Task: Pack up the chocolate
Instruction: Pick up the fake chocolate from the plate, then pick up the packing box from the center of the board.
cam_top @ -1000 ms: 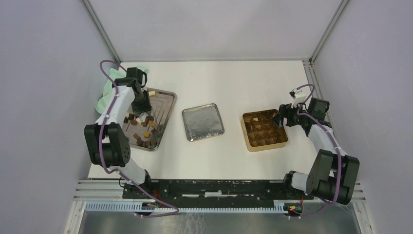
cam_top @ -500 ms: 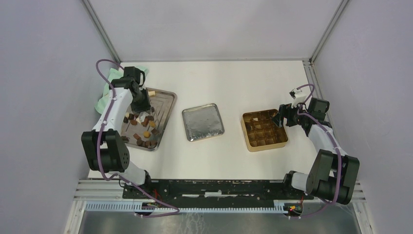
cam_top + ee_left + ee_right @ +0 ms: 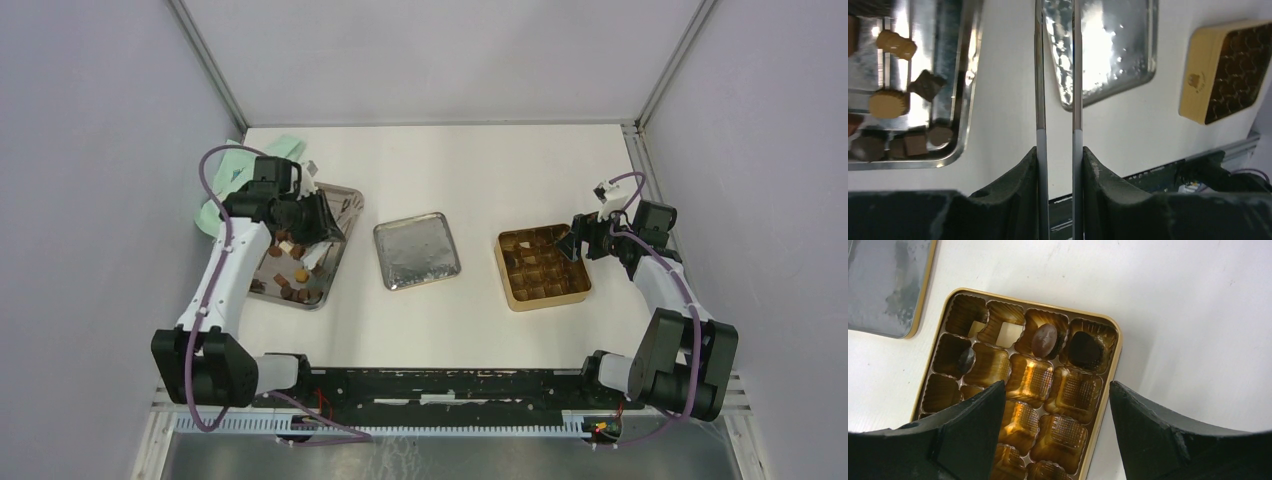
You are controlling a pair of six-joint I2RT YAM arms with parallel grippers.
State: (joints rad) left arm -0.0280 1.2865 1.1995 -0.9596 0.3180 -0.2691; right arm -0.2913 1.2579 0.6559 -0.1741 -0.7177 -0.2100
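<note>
The white worktop (image 3: 450,165) carries three metal things in one row, probably so that each arm has its own part of the work. At the left of the top view is the steel tray (image 3: 964,115), which serves as the store. At the right is the gold tin (image 3: 1200,65), with its grid of compartments open and facing up to receive pieces. Between them lies a silver square lid (image 3: 417,250), probably put aside so it does not cover the tin. The right gripper (image 3: 1055,390) hangs over the tin with its jaws wide apart and nothing between them; I think it waits there or is ready to steady the tin. The left gripper (image 3: 1057,155) is over the right side of the tray, partly closed on the long serving tongs, a tool for picking up such small pieces. Their two blades stand a little apart, and the tips are cut off by the upper edge of the wrist view, so I cannot tell if they carry a piece. Most of the chocolate (image 3: 889,102) is in the tray, while one dark oval piece (image 3: 1044,340) sits in a compartment in the upper row of the tin. The tin wall has a small embossed mark, too small to read, and I find no other writing.
</note>
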